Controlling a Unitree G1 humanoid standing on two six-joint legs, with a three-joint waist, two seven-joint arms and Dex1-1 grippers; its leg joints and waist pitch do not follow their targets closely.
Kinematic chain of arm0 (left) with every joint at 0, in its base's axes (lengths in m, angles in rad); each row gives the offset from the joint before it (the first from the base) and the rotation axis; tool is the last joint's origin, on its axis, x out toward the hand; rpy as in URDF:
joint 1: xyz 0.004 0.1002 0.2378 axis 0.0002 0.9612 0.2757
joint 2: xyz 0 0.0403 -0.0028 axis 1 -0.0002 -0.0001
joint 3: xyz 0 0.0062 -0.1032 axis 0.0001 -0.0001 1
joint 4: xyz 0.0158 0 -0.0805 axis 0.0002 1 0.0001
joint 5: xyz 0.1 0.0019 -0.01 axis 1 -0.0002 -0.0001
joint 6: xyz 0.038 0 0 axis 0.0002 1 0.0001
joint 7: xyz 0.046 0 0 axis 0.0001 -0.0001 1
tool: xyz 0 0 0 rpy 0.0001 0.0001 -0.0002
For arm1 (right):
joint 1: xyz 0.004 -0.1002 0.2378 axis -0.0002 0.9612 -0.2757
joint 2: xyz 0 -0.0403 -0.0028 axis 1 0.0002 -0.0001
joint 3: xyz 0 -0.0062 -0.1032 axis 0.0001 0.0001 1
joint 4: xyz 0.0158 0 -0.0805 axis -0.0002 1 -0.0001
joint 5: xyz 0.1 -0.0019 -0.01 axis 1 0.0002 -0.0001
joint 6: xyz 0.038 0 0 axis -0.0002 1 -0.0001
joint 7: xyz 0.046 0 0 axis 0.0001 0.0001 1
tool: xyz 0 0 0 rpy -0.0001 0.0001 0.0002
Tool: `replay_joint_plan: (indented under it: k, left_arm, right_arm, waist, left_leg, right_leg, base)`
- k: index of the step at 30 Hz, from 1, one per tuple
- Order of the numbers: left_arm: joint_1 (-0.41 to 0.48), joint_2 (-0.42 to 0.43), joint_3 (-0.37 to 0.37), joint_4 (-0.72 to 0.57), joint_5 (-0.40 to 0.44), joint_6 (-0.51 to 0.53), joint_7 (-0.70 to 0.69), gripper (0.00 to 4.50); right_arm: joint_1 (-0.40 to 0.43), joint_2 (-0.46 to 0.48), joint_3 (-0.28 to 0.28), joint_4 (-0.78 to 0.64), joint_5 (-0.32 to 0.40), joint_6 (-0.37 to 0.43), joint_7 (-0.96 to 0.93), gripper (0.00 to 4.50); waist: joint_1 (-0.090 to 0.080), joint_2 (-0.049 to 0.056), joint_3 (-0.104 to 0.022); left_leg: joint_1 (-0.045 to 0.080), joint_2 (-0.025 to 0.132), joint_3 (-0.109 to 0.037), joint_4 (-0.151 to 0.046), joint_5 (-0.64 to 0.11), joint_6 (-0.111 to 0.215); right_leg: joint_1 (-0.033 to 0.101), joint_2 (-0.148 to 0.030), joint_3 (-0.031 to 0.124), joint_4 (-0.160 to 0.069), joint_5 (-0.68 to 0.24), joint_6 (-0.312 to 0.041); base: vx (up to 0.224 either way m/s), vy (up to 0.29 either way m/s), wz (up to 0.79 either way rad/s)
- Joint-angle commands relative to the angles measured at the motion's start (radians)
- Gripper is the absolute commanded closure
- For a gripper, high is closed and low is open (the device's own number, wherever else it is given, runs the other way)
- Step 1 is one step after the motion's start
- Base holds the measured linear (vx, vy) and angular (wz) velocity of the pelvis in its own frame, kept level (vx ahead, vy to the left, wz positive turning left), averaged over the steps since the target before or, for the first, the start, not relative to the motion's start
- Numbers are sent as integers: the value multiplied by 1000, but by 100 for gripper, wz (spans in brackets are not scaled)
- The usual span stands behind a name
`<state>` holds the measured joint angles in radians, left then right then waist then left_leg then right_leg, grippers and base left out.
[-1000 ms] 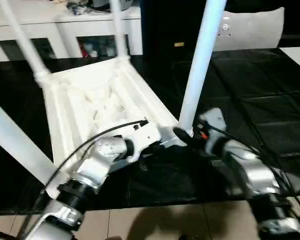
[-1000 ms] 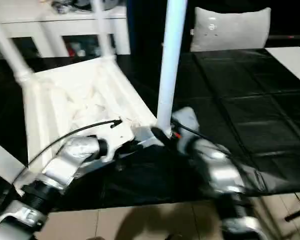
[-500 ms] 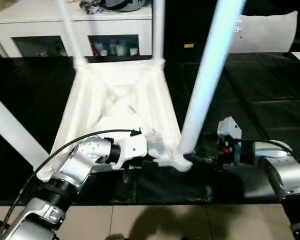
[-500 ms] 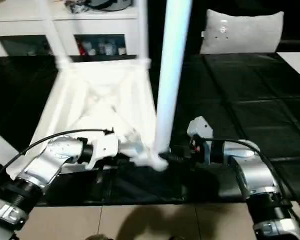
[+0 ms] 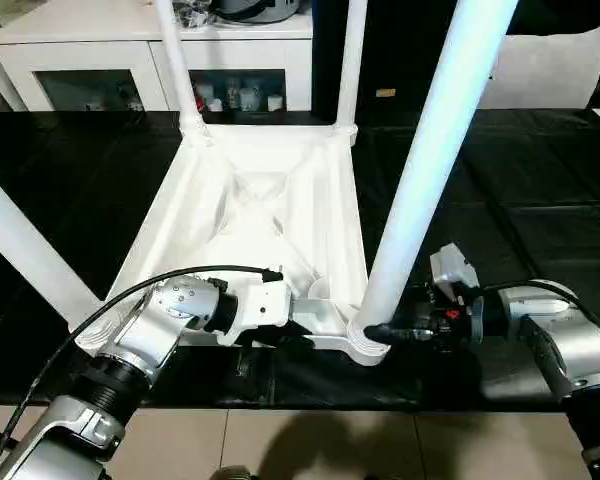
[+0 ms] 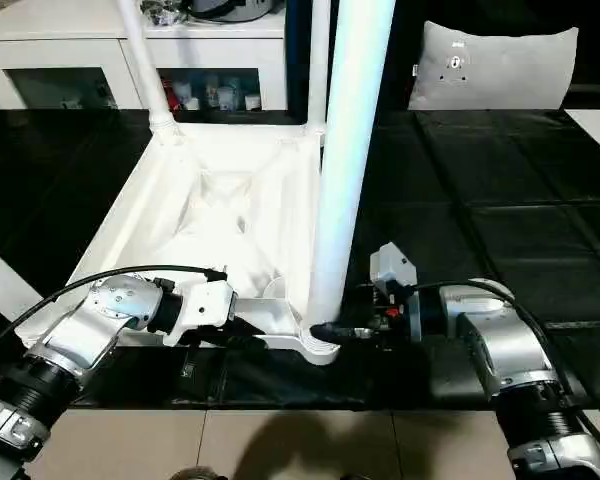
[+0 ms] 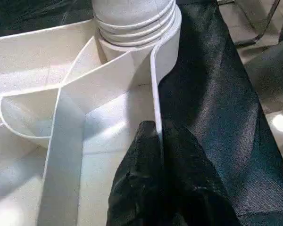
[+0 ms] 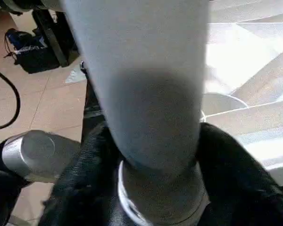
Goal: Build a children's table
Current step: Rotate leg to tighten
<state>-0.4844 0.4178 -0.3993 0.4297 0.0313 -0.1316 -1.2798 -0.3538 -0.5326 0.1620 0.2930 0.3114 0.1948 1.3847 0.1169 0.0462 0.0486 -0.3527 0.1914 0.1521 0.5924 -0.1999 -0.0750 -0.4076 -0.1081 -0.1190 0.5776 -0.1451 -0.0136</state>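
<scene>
At lower centre, the right hand now clenches the base of the near leg, still upright in its corner socket. The left hand grasps the upturned top's rim. Beyond, the far legs stand seated; assembly looks nearly complete.

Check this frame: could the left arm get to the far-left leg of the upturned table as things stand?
Probably not right away. The left gripper is shut on the table top's near rim, so it must let go first. Beyond that, the way to the far-left leg over the ribbed underside looks free.
</scene>
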Motion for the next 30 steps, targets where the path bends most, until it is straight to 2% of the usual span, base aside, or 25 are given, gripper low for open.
replay_joint_plan:
  k: [1, 7, 9, 10, 11, 14, 15, 16, 17, 18, 19, 20, 21, 23, 26, 27, 28, 29, 30]
  left_arm:
    - [-21, -4, -29, -21, -3, -29, -31, 450]
    - [-14, -6, -18, -25, -3, -7, -13, 450]
    - [-3, -34, -1, -53, 1, 76, 54, 450]
    - [-3, -34, -1, -53, 1, 76, 54, 450]
    - [6, -53, 8, -80, -11, 122, 77, 450]
    - [10, -59, 11, -90, -17, 139, 82, 450]
    - [10, -59, 11, -90, -17, 139, 82, 450]
    - [19, -110, 18, -142, -18, 249, 155, 450]
    - [20, -139, 22, -157, -11, 295, 201, 450]
    - [20, -139, 22, -157, -11, 295, 201, 450]
    - [8, -194, 28, -148, 13, 348, 289, 450]
    - [-2, -223, 32, -135, 27, 371, 339, 450]
    - [-2, -223, 32, -135, 27, 371, 339, 450]
    - [-22, -272, 40, -114, 51, 426, 422, 450]
    - [-43, -309, 41, -91, 74, 444, 486, 450]
    - [-49, -323, 45, -85, 77, 449, 509, 450]
    - [-54, -336, 49, -84, 84, 456, 531, 450]
    - [-54, -338, 49, -87, 87, 459, 534, 450]
    - [-53, -336, 46, -92, 95, 461, 533, 450]
  right_arm:
    - [-12, -3, 6, -17, 10, 15, 25, 224]
    - [10, 1, 2, -55, 48, 69, 25, 251]
    - [33, 38, -16, -86, 68, 111, -48, 252]
    - [33, 38, -16, -86, 68, 111, -48, 252]
    - [39, 59, -23, -93, 63, 128, -98, 252]
    - [40, 65, -23, -95, 57, 134, -115, 253]
    - [40, 65, -23, -95, 57, 134, -115, 253]
    - [26, 149, -26, -61, -24, 143, -317, 253]
    - [13, 195, -29, -36, -61, 154, -418, 253]
    - [13, 195, -29, -36, -61, 154, -418, 253]
    - [-15, 274, -32, 12, -116, 187, -585, 253]
    - [-29, 315, -37, 31, -137, 208, -663, 254]
    - [-29, 315, -37, 31, -137, 208, -663, 254]
    - [-56, 379, -48, 73, -169, 206, -791, 254]
    - [-86, 426, -55, 126, -198, 173, -900, 254]
    - [-97, 441, -58, 148, -209, 145, -941, 254]
    - [-106, 458, -68, 166, -215, 115, -970, 220]
    - [-107, 463, -73, 168, -215, 109, -971, 199]
    - [-106, 469, -81, 167, -213, 98, -970, 199]
  waist:
    - [-2, -21, -70]
    - [-1, -23, -70]
    - [1, -24, -70]
    - [3, -24, -70]
    - [1, -25, -69]
    - [-6, -27, -64]
    - [-8, -25, -63]
    - [-11, -25, -63]
    - [-19, -24, -58]
    - [-26, -24, -58]
    - [-44, -26, -57]
    - [-64, -17, -54]
    - [-75, -20, -55]
    - [-98, -17, -55]
    - [-113, -12, -53]
    - [-117, -12, -53]
    - [-118, -10, -54]
    - [-120, -7, -59]
    - [-121, -6, -59]
  left_leg:
    - [-7, 35, 8, -68, -164, 81]
    - [-7, 34, 7, -68, -165, 78]
    - [-7, 35, 8, -68, -158, 77]
    - [-7, 38, 7, -69, -152, 74]
    - [-7, 35, 8, -70, -158, 73]
    - [-8, 29, 8, -72, -185, 61]
    - [-4, 27, 8, -71, -202, 58]
    - [-5, 29, 8, -73, -197, 50]
    - [-9, 26, 6, -75, -203, 37]
    - [-8, 25, 5, -75, -213, 23]
    - [-13, 19, 1, -76, -236, 10]
    - [-12, 15, -3, -76, -267, -4]
    - [-10, 12, -4, -73, -281, -7]
    - [-4, 7, -5, -66, -321, 8]
    - [2, 2, -5, -61, -358, 24]
    - [1, 1, -8, -59, -374, 25]
    - [3, 1, -8, -59, -377, 28]
    - [-5, 12, -15, -69, -368, 35]
    - [-10, 14, -17, -72, -368, 38]
  right_leg:
    - [63, -45, 50, -58, -318, -185]
    - [63, -45, 50, -59, -335, -175]
    - [62, -45, 50, -60, -337, -174]
    - [63, -47, 52, -58, -330, -174]
    - [62, -46, 51, -60, -343, -171]
    - [63, -45, 47, -70, -418, -142]
    - [59, -46, 45, -80, -474, -117]
    - [59, -47, 47, -78, -474, -115]
    - [57, -45, 42, -83, -498, -105]
    - [57, -45, 40, -82, -513, -98]
    - [63, -44, 32, -88, -557, -75]
    - [59, -40, 26, -97, -582, -58]
    - [58, -38, 22, -100, -596, -50]
    - [50, -36, 14, -115, -630, -33]
    - [41, -33, 4, -128, -651, -26]
    - [45, -34, -3, -133, -668, -11]
    - [44, -34, -4, -135, -667, -8]
    - [57, -39, -1, -124, -592, -29]
    - [60, -39, 0, -120, -570, -35]
  base:
    - [0, 0, 0]
    - [0, 0, 0]
    - [0, 0, 0]
    - [0, 0, 0]
    - [0, 0, 0]
    - [0, 0, 0]
    - [0, 0, 0]
    - [0, 0, 0]
    - [0, 0, 0]
    - [0, 0, 0]
    - [0, 0, 0]
    - [0, 0, 0]
    - [0, 0, 0]
    - [0, 0, 0]
    - [0, 0, 0]
    - [0, 0, 0]
    - [0, 0, 0]
    - [0, 0, 0]
    - [0, 0, 0]
